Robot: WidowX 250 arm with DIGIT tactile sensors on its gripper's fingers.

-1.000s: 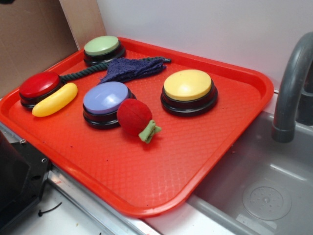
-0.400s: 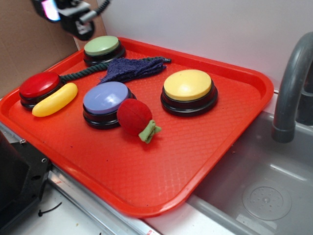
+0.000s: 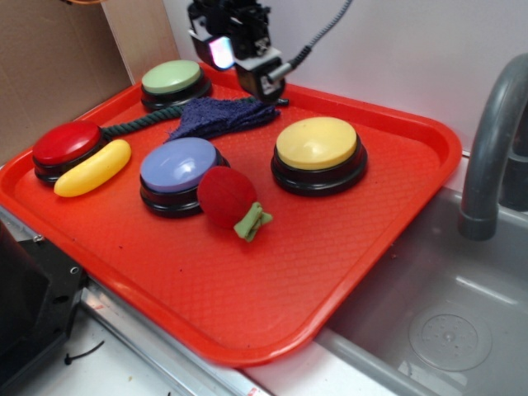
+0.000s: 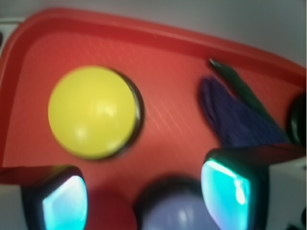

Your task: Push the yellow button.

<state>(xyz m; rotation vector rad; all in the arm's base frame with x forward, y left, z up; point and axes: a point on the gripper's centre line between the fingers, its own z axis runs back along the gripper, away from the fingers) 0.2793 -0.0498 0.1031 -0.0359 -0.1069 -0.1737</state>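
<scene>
The yellow button (image 3: 317, 142), pale yellow dome on a black base, sits at the right rear of the red tray (image 3: 247, 313). My gripper (image 3: 241, 66) hangs above the tray's back edge, over the purple cloth (image 3: 223, 115), up and left of the button and well clear of it. In the wrist view the yellow button (image 4: 91, 111) lies ahead and to the left of the gripper (image 4: 146, 199). The jaws stand wide apart with nothing between them, so the gripper is open.
On the tray also sit a lavender button (image 3: 177, 165), a red ball toy (image 3: 225, 196), a yellow banana toy (image 3: 92, 167), a red button (image 3: 66, 142), a green button (image 3: 171, 78) and a dark rope (image 3: 132, 124). A grey faucet (image 3: 491, 148) and sink (image 3: 429, 330) are at right.
The gripper came into view at the top left and has moved right and down, from above the green button to above the purple cloth. Nothing on the tray moved.
</scene>
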